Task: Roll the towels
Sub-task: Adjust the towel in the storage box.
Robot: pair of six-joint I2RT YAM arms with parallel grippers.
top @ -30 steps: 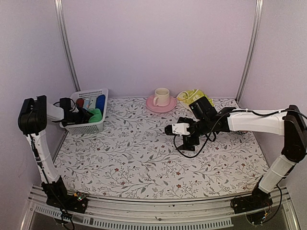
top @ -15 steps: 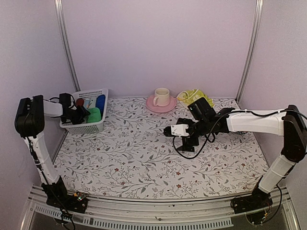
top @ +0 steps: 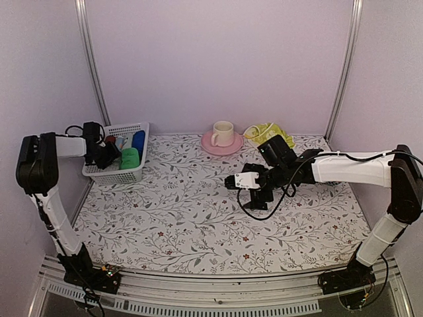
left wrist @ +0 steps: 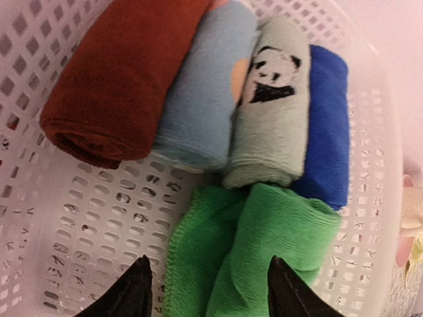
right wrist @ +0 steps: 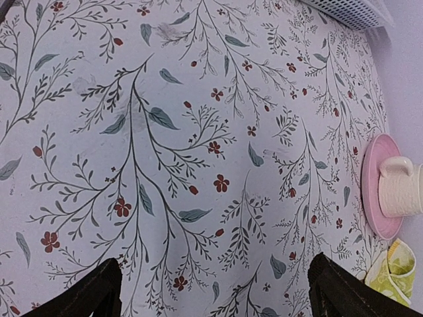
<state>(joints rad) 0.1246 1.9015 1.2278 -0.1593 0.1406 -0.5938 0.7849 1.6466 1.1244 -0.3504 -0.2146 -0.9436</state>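
Green towel [left wrist: 264, 251]: appears rolled, lying in the white basket [left wrist: 370, 132] beside other cloth rolls. The left gripper [left wrist: 208, 271] hangs above it, jaws apart, empty.

Yellow printed towel [top: 266, 131]: bunched at the desk's [top: 185, 211] far edge, not yet rolled. The right gripper [right wrist: 213, 277] is spread wide, holding nothing.

Roughly half done.

Around the saucer [top: 232, 150]
Basket [top: 119, 176] well left, holding one towel [top: 129, 158] before the cloth rolls [left wrist: 198, 99]; other towel [top: 268, 131] just right of the saucer.

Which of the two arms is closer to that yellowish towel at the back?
Right. The right gripper hangs open over the table in front of the yellow towel; the left gripper is far off over the basket.
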